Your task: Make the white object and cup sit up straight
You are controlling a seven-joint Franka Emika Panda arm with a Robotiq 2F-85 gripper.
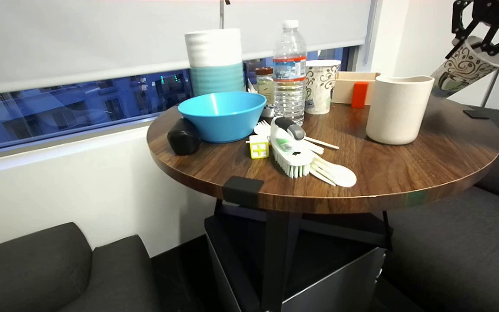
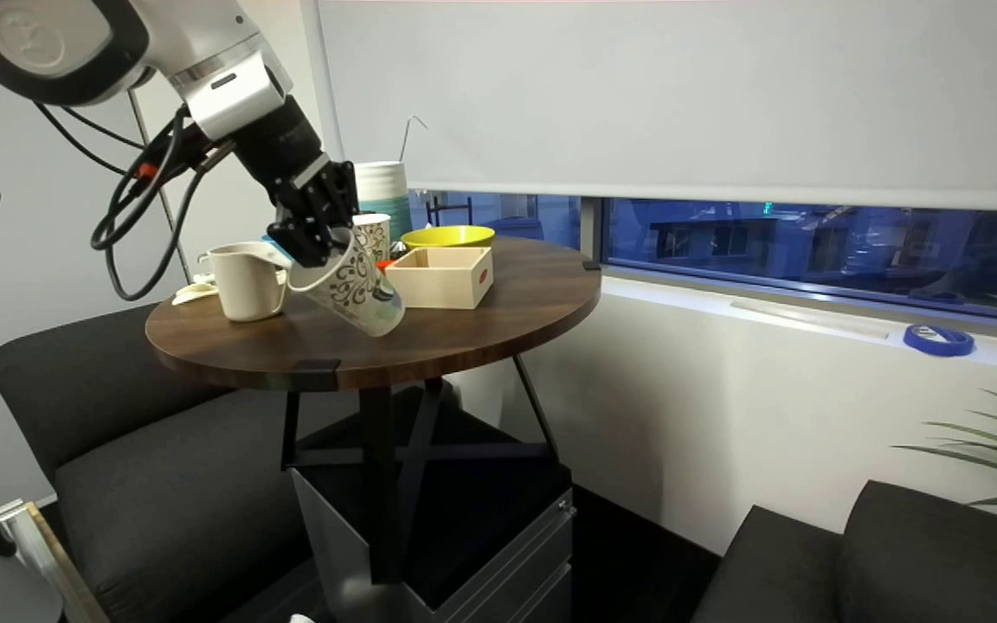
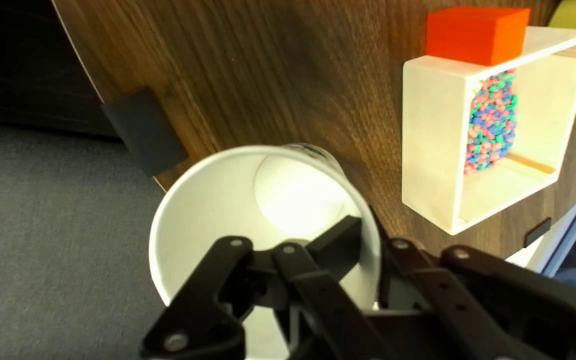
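Observation:
The white object (image 1: 399, 110) stands upright on the round wooden table; it also shows upright in an exterior view (image 2: 243, 284). The patterned paper cup (image 1: 466, 69) is tilted in my gripper (image 1: 471, 47), its mouth toward the gripper and its base pointing down and outward. The cup also shows tilted in an exterior view (image 2: 358, 292), near the table's edge. In the wrist view I look into the cup (image 3: 203, 210); my gripper (image 3: 370, 240) is shut on its wall, one finger inside and one outside. I cannot tell whether its base touches the table.
A pale wooden box (image 2: 434, 290) of coloured beads and an orange block (image 3: 463, 32) stand near the cup. A second patterned cup (image 1: 322, 86), water bottle (image 1: 290, 69), blue bowl (image 1: 223, 117), brush (image 1: 290, 149) and plastic cutlery are on the table (image 1: 431, 173).

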